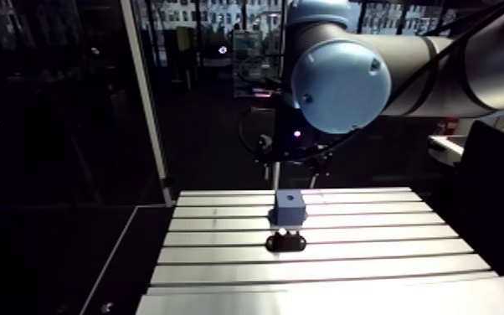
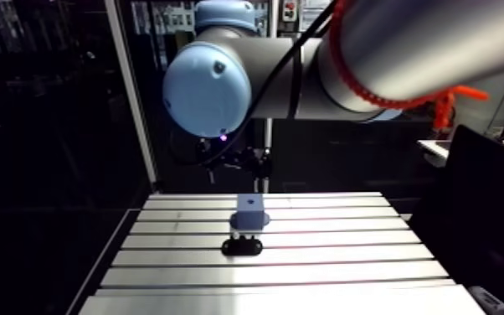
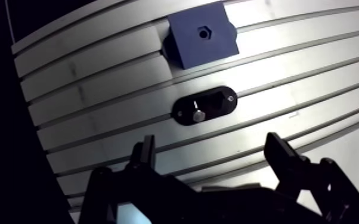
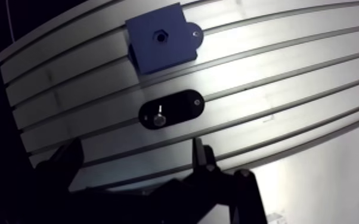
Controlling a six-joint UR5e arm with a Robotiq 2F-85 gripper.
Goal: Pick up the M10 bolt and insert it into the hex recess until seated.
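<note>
Gripper (image 3: 212,156): fingers (image 3: 144,156) spread wide and released, holding nothing, raised above the table (image 3: 98,65). Ahead of the gripper and apart from it, a black oval holder (image 3: 213,103) lies on the table. The bolt (image 3: 199,115) sits in one end of that holder, untouched. Beyond the holder, near it but not touching, a blue block (image 3: 188,44) sits on the table. The hex recess (image 3: 203,33) is in the block's top face. In the arm view, the block (image 1: 289,203) lies directly behind the holder (image 1: 285,243).

You're seeing bare table (image 3: 313,89) all around the holder (image 3: 217,102); only the block (image 3: 209,46) is standing just beyond it.
</note>
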